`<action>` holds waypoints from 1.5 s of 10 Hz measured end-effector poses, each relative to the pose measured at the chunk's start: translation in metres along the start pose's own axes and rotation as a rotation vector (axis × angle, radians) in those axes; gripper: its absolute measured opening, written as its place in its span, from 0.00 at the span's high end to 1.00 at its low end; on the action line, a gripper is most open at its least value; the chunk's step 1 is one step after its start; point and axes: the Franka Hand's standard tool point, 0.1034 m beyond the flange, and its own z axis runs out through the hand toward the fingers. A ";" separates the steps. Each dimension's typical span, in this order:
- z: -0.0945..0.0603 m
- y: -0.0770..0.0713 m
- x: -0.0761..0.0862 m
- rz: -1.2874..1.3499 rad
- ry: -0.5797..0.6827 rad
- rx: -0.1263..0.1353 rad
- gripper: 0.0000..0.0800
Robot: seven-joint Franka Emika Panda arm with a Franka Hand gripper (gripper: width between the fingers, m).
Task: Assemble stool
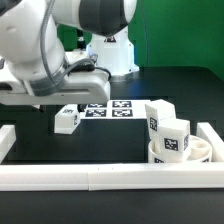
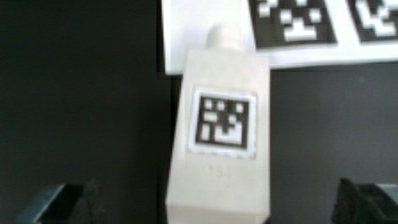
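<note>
The round white seat (image 1: pixel 183 152) lies at the exterior view's right against the front rail, with two tagged white legs (image 1: pixel 166 128) standing on it. A third white leg (image 1: pixel 66 119) lies on the black table under the arm. In the wrist view this leg (image 2: pixel 221 130) runs lengthwise between my fingers, its tag facing up and its peg end toward the marker board. My gripper (image 2: pixel 217 200) is open, with one dark fingertip (image 2: pixel 68 200) on each side of the leg and a clear gap to each. In the exterior view the gripper's white hand shows under the arm.
The marker board (image 1: pixel 108 108) lies flat behind the leg, also in the wrist view (image 2: pixel 302 30). Long white rails (image 1: pixel 100 178) run along the front and both sides of the work area. The robot base stands at the back.
</note>
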 end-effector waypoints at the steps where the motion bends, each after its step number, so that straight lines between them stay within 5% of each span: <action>1: -0.001 0.002 0.006 0.002 0.017 -0.009 0.19; 4: 0.007 0.005 0.002 0.186 -0.142 0.084 0.19; 8: 0.010 0.006 0.001 0.214 -0.152 0.089 0.19; 11: 0.024 -0.004 -0.005 0.257 -0.252 0.149 0.19; 13: 0.024 -0.016 -0.006 0.247 -0.263 0.120 0.19; 15: 0.025 -0.012 -0.006 0.253 -0.264 0.127 0.19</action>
